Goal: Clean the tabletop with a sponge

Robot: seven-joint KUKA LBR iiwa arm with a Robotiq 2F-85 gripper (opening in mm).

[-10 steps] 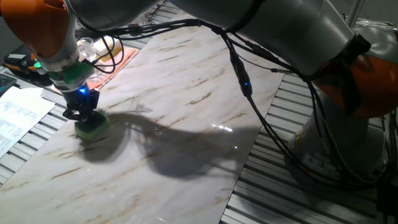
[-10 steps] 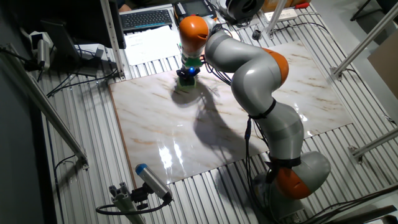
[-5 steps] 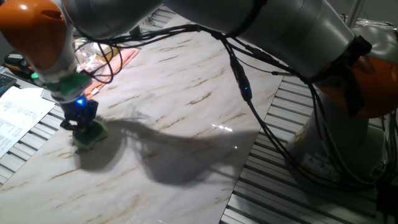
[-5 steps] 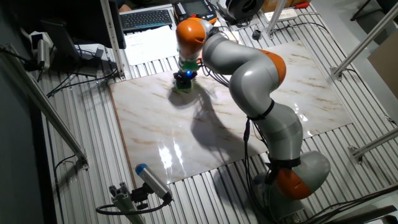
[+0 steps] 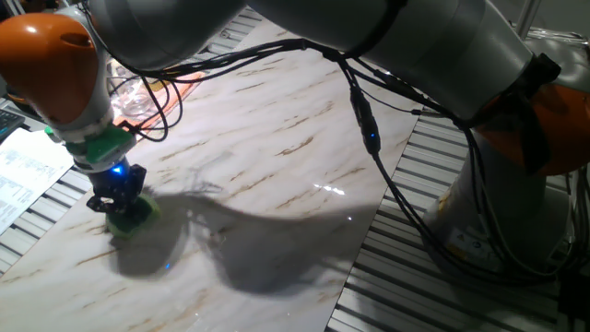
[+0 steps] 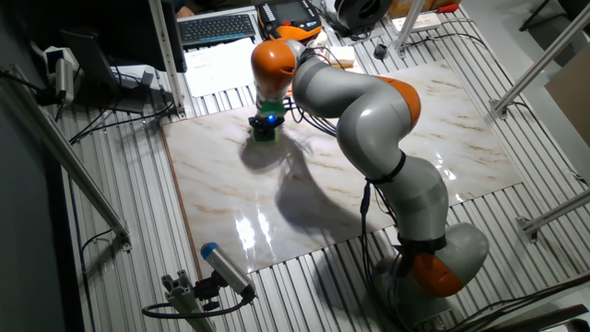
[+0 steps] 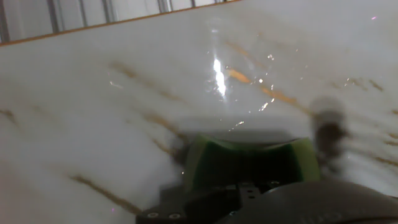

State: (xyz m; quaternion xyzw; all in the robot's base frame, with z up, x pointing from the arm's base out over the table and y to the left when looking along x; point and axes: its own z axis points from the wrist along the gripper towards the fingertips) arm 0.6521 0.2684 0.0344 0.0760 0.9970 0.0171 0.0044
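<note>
Small green sponge with a darker scouring layer: pressed flat on the large white marble-look glossy surface with thin brown veins, near the slab edge closest to the keyboard side. In the hand view, the sponge is seen directly below the camera, its green face lying against the slab.

Black two-finger gripper, lit by a blue light: clamped on the sponge from above, held upright over it.

Grey and orange robot arm: stretched across the slab, with black cables hung along it and a dark shadow cast on the slab beneath.

Grey slatted metal table: laid around the slab on all sides.

White printed paper sheet: lying on the slats beside the slab.

Black keyboard: placed beyond the far edge, well apart from the sponge.
</note>
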